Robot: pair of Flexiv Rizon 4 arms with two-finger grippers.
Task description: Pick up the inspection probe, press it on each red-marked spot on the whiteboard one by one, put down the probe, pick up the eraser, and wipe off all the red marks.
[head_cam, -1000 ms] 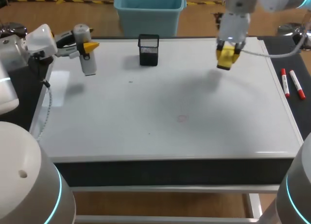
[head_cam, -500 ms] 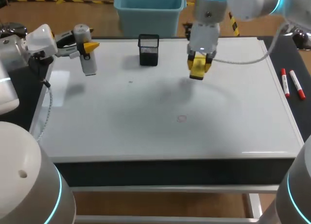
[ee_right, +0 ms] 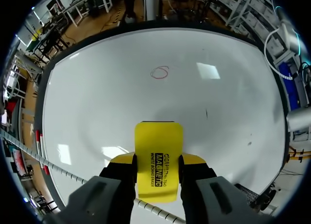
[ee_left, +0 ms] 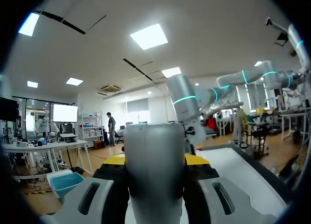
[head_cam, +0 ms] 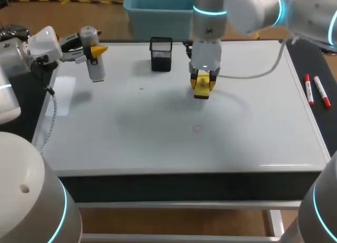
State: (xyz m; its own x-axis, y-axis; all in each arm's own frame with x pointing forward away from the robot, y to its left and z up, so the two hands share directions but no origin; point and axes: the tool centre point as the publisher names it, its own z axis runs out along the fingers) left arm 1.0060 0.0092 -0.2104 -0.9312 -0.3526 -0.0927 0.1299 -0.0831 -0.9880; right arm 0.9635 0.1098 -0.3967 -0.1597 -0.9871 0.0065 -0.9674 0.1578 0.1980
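The bench (head_cam: 158, 148) before me has a glossy white top with a dark front edge (head_cam: 184, 186) and a pale metal rail (head_cam: 184, 204) beneath it. A black mat (head_cam: 23, 108) lies along its left side and a second black mat (head_cam: 316, 58) along its right. Two red-and-white marker pens (head_cam: 309, 90) lie side by side on the right one. A black wire-mesh cup (head_cam: 161, 54) stands upright near the far edge. Square patches of reflected light (ee_right: 209, 71) show on the white top.

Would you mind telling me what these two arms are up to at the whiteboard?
The right gripper holds the yellow eraser over the whiteboard, short of a faint red mark not yet wiped. The left gripper holds the probe off at the board's left edge.
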